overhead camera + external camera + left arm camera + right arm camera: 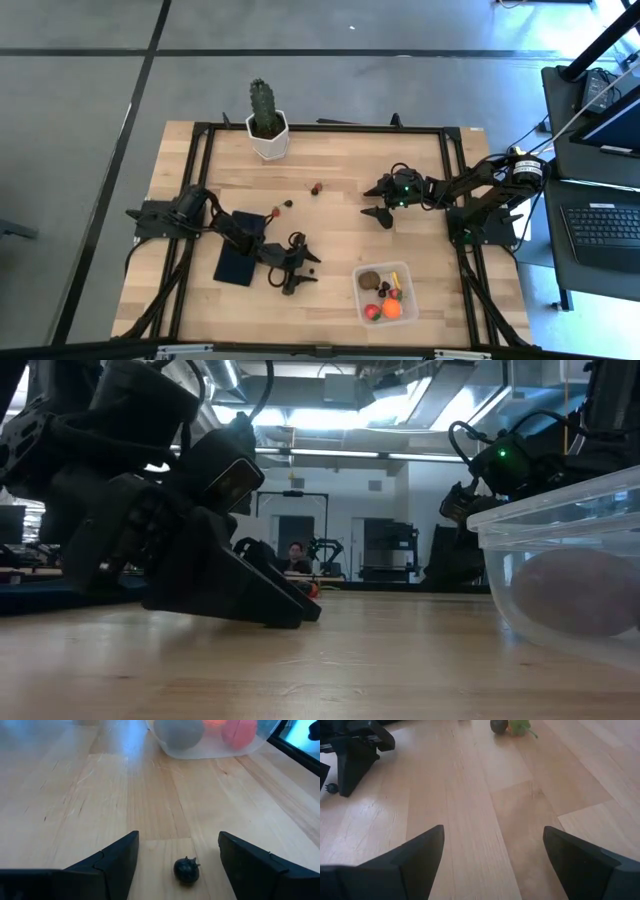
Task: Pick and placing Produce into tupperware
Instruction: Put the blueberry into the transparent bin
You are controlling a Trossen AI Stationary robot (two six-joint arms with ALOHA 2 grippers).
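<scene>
- Left claw (pixel 177 857) low over tabletop (pixel 330 180), fingers spread, dark berry (pixel 186 870) between them, not gripped.
- Right claw (pixel 492 857) wide apart, holding nothing.
- Tupperware (pixel 385 293) near front edge, several produce pieces inside.

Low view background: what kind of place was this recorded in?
Probably a robotics lab or open workshop. A pale wooden table stands on a grey concrete floor marked with dark lines, an open black laptop sits on a stand beside it, and bright ceiling lights hang over more equipment behind.
</scene>
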